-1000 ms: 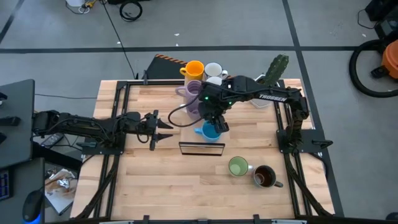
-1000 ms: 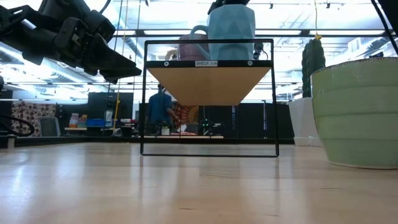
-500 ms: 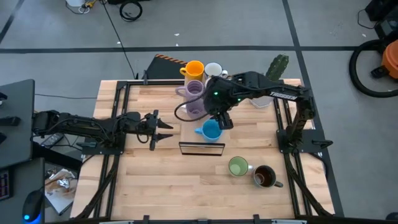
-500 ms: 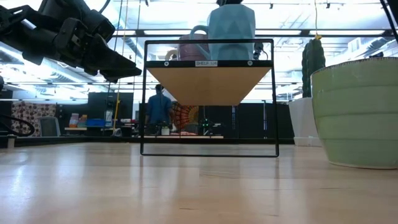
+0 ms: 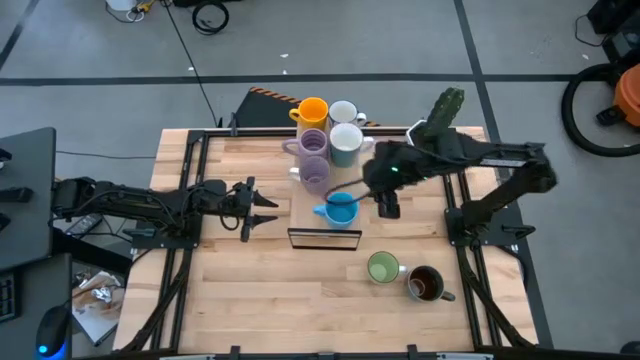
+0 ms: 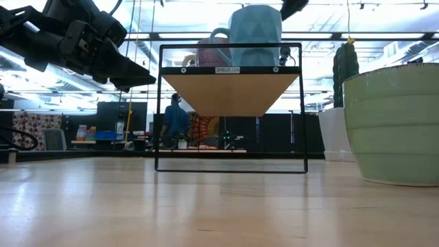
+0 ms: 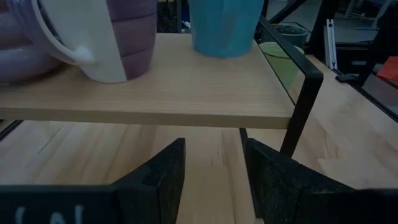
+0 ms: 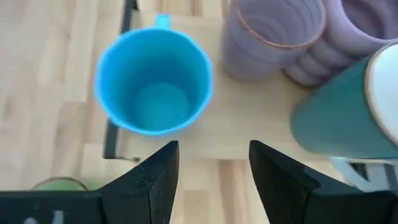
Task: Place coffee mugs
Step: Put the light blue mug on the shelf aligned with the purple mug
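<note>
Six mugs stand on the shelf [image 5: 322, 237] at centre; the green mug [image 5: 382, 268] and brown mug [image 5: 424, 284] wait lower right. Right gripper [image 8: 208, 171] open, empty.

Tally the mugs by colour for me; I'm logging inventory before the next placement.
Orange mug: 1
White mug: 1
Teal mug: 1
Purple mugs: 2
Blue mug: 1
Green mug: 1
Dark brown mug: 1
Total: 8 mugs
</note>
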Motion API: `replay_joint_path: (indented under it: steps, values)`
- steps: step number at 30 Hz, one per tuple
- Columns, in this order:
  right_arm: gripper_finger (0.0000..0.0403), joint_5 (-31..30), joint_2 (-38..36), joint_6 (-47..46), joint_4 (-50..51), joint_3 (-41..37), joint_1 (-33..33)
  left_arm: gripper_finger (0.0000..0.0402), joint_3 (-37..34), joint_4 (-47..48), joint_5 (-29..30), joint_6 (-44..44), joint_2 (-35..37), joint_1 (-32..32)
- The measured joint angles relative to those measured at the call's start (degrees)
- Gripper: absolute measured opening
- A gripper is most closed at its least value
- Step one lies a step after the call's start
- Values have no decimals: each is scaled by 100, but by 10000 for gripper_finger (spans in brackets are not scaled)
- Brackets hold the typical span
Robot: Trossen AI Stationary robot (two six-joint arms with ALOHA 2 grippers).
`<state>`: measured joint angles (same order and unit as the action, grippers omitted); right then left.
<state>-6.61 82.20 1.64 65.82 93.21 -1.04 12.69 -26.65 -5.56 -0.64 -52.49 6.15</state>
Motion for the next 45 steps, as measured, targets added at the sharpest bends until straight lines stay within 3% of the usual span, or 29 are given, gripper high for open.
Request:
replay_joint_path:
  steps: [8, 17, 28, 45]
  values:
    - [201, -393, -1405, -355, -1794, -2178, -229, 172, 0, -96, 205, -48, 0, 4]
    - [201, -394, -2247, -659, -3434, -4008, -323, 172, 0, -99, 302, -90, 0, 4]
    - [201, -623, -2521, -621, -5373, -5171, -450, 172, 0, -171, 302, -194, 0, 4]
    - [201, -440, -1865, -658, -6871, -5674, -463, 172, 0, -456, 306, -651, 1, 11]
